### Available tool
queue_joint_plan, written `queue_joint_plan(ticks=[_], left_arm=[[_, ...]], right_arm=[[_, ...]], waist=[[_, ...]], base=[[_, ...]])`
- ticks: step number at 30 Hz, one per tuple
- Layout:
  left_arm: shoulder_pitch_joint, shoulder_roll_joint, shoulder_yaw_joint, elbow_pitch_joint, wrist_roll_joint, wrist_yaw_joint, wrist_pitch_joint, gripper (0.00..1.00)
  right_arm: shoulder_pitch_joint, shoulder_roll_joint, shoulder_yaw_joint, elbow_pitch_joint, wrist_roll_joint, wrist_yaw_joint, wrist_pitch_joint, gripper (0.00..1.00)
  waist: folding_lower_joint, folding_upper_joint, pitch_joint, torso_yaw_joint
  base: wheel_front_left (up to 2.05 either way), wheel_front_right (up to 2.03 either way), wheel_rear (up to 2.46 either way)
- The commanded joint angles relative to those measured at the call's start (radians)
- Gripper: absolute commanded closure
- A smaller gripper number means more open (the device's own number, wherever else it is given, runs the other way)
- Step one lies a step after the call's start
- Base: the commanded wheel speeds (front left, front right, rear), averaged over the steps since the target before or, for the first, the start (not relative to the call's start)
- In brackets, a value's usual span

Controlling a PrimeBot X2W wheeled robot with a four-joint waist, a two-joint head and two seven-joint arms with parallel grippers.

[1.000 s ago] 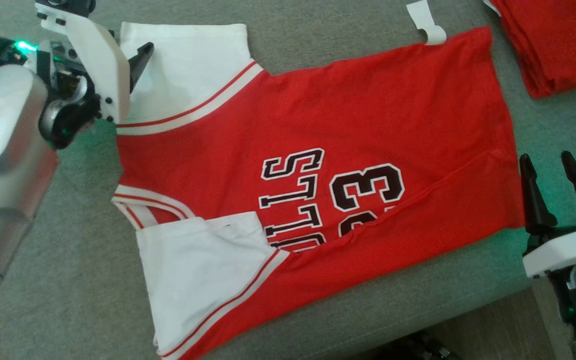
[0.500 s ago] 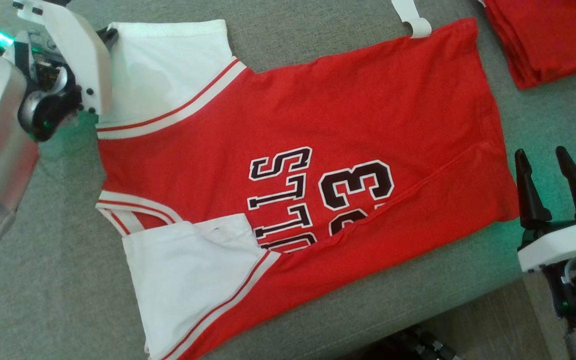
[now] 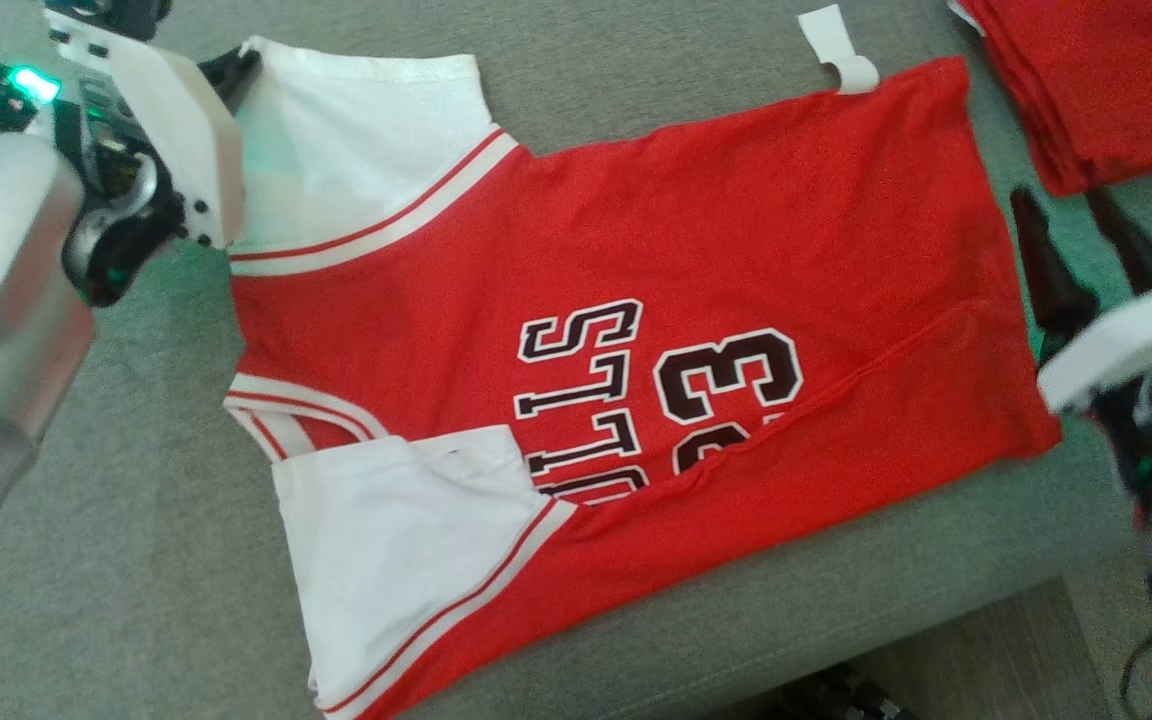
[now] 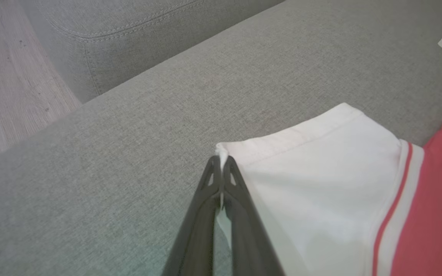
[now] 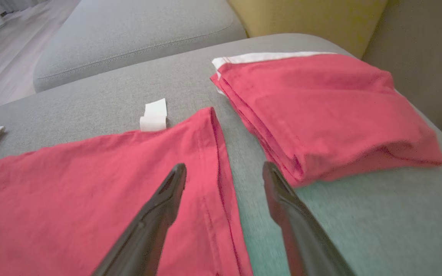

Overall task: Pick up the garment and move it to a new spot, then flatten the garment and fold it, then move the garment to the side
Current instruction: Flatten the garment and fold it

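The garment is a red jersey with white sleeves and black lettering, spread flat across the grey sofa cushion, its near long edge folded over. My left gripper is at the far left, shut on the corner of the far white sleeve; in the left wrist view the sleeve's hem corner sits pinched between the fingertips. My right gripper hovers open over the jersey's hem edge at the right, one finger above the red cloth, the other above bare cushion.
A folded pile of red garments lies on the cushion just right of the jersey's hem. A white label sticks out at the jersey's far edge. The cushion's front edge and wood floor lie at lower right. A yellow pillow stands behind.
My left gripper has shut on the sleeve corner. The right gripper has moved up the head view along the jersey's hem, staying open. The head camera shifted slightly.
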Motion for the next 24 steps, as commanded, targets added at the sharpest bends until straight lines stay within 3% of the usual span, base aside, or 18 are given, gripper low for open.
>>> queue_joint_plan(ticks=[1, 5, 11, 24], left_arm=[[-0.055, 0.037, 0.03, -0.024, -0.003, 0.002, -0.008, 1.0], [-0.075, 0.027, -0.006, -0.037, -0.017, 0.002, -0.032, 1.0], [-0.103, 0.021, -0.054, -0.046, -0.037, 0.002, -0.062, 1.0], [-0.163, 0.014, -0.157, -0.04, -0.099, 0.002, -0.115, 1.0]], right_arm=[[-0.015, -0.032, 0.013, -0.022, 0.004, -0.001, 0.006, 0.0], [-0.136, -0.048, 0.05, 0.065, 0.044, -0.001, 0.083, 0.0], [-0.285, -0.059, 0.118, 0.232, 0.076, -0.001, 0.112, 0.0], [-0.449, -0.084, 0.237, 0.45, 0.128, -0.001, 0.025, 0.0]], waist=[[0.0001, 0.0, 0.001, 0.006], [0.0001, 0.0, 0.013, 0.03], [0.0001, 0.0, 0.026, 0.058], [0.0001, 0.0, 0.044, 0.092]], base=[[0.0, 0.0, 0.0], [0.0, 0.0, 0.0], [0.0, 0.0, 0.0], [0.0, 0.0, 0.0]])
